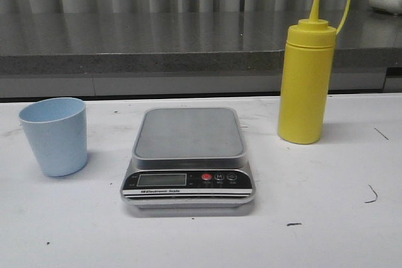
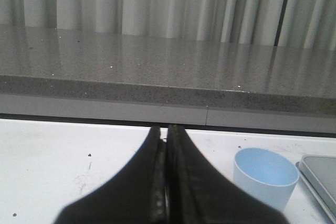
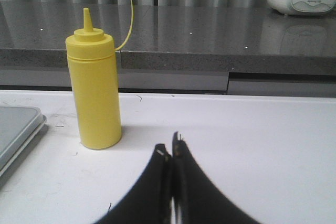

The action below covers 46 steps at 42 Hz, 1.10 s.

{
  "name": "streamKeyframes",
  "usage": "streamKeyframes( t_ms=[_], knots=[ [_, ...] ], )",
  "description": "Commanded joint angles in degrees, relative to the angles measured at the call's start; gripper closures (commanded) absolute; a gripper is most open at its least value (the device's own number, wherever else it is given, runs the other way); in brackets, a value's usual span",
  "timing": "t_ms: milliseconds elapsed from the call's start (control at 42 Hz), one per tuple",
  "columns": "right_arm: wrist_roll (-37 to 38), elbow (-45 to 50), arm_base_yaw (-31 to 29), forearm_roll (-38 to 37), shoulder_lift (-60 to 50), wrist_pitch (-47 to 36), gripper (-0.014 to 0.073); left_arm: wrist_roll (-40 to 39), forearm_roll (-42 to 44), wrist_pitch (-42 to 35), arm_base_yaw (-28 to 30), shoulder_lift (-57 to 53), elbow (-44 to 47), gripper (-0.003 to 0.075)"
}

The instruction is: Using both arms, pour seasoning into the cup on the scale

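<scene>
Steel-topped scale [image 1: 188,155] between tapered cup [image 1: 54,135], bottle [image 1: 306,86]

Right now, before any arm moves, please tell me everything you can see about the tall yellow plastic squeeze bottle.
The tall yellow plastic squeeze bottle stands upright on the white table, to the right of the flat steel-topped digital scale and apart from it. Its body is an opaque, smooth cylinder with a screw-on lid and a pointed nozzle. The small cap is off the nozzle and sticks up on its thin tether to the right. Nothing touches the bottle except the table. How full it is cannot be told.
</scene>
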Motion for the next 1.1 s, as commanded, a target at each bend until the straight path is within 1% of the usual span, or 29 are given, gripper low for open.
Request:
streamKeyframes(
  t_ms=[0,95,167,262,452,548,619,786,1071],
  knots=[
    [-0.7,-3.8,-0.2,-0.1,-1.0,-4.0,0.0662,-0.4,-0.4,-4.5,-0.1,-0.9,-2.4,0.074],
    [-0.7,-9.2,-0.2,-1.9,-1.0,-0.9,0.0662,-0.4,-0.4,-1.5,-0.1,-0.9,-8.8,0.074],
    [-0.7,-14.0,-0.2,-3.5,-0.8,3.2,0.0662,-0.2,-0.4,1.4,-0.1,-0.5,-14.3,0.074],
    [-0.7,-20.3,-0.2,-3.7,0.7,8.7,0.0662,0.1,-0.4,5.9,-0.1,1.5,-21.3,0.074],
    [-0.7,-32.9,-0.2,-2.9,8.3,20.1,0.0662,0.2,0.7,18.6,-0.1,9.6,-34.3,0.074],
    [-0.7,-37.4,-0.2,-2.8,12.9,25.3,0.0662,0.2,0.7,23.9,-0.1,13.8,-38.2,0.074],
    [-0.7,-39.5,-0.2,-2.8,16.1,29.1,0.0662,0.2,0.7,26.6,-0.1,16.0,-39.4,0.074],
    [-0.7,-39.8,-0.2,-2.8,21.6,34.1,0.0662,0.2,0.7,28.6,-0.1,19.6,-38.9,0.074],
    [-0.7,-39.8,-0.2,-2.8,26.1,35.4,0.0662,0.2,0.7,27.8,-0.1,21.2,-36.1,0.074]
  ],
)
